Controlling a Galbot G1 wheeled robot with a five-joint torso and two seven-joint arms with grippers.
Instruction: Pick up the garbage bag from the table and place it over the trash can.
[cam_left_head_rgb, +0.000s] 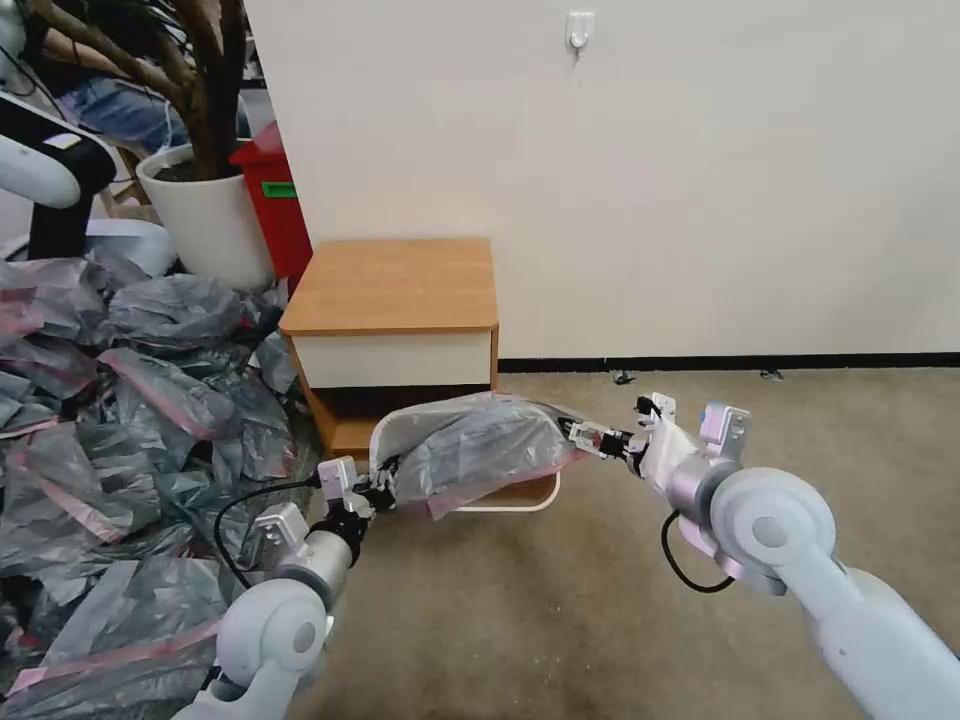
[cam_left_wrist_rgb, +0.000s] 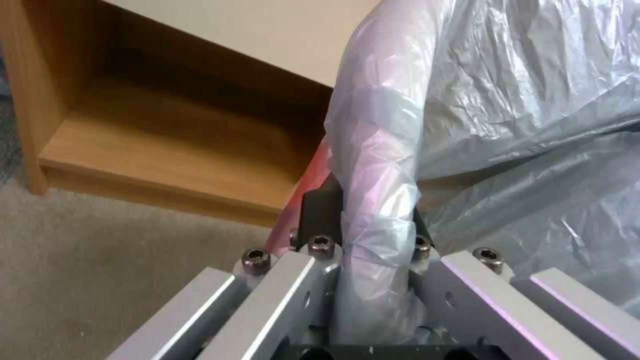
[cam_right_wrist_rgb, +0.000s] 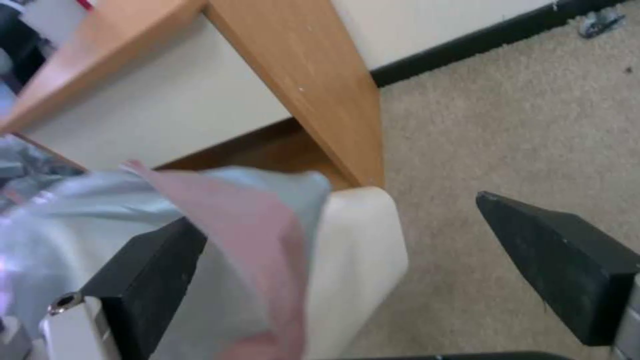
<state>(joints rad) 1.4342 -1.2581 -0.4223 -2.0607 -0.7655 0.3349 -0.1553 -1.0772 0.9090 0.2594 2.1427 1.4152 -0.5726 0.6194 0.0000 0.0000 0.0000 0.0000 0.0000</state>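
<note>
Left gripper (cam_left_head_rgb: 378, 492): fingers clamped on the garbage bag (cam_left_head_rgb: 480, 445) at the near left rim of the trash can (cam_left_head_rgb: 520, 498); right gripper (cam_left_head_rgb: 583, 437): fingers (cam_right_wrist_rgb: 567, 260) apart at the bag's right edge, pink band lying between them; the bag drapes between them across the can; table (cam_left_head_rgb: 395, 285) just beyond, tabletop bare.

Open carpet on the right, cramped on the left

Carpet (cam_left_head_rgb: 700, 480) right of the can (cam_left_head_rgb: 520, 497) is clear; bag heap (cam_left_head_rgb: 120, 420) crowds left, table (cam_left_head_rgb: 395, 300) blocks behind.
</note>
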